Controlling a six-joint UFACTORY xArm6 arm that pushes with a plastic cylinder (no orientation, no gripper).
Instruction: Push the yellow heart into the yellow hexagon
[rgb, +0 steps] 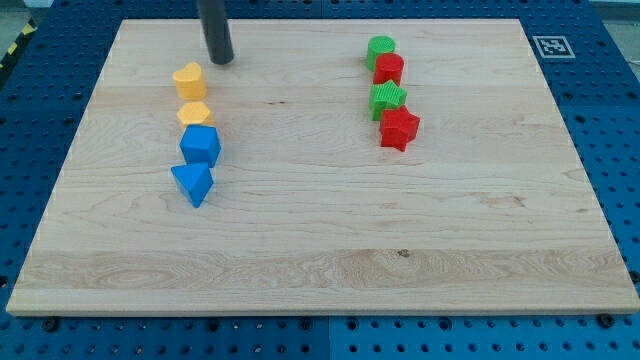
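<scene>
The arm itself is not seen; only its straight dark rod is shown, entering from the view's top edge on the left half of the scene. The rod is held nearly upright, leaning very slightly so that its lower end sits a little to the right of its upper part. My tip (222, 60) is set down at the far left.

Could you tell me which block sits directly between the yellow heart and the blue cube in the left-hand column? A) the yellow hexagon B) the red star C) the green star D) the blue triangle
A: the yellow hexagon lies just below the yellow heart and just above the blue cube in the column at the view's left, with my tip above and to the right of the heart.
</scene>
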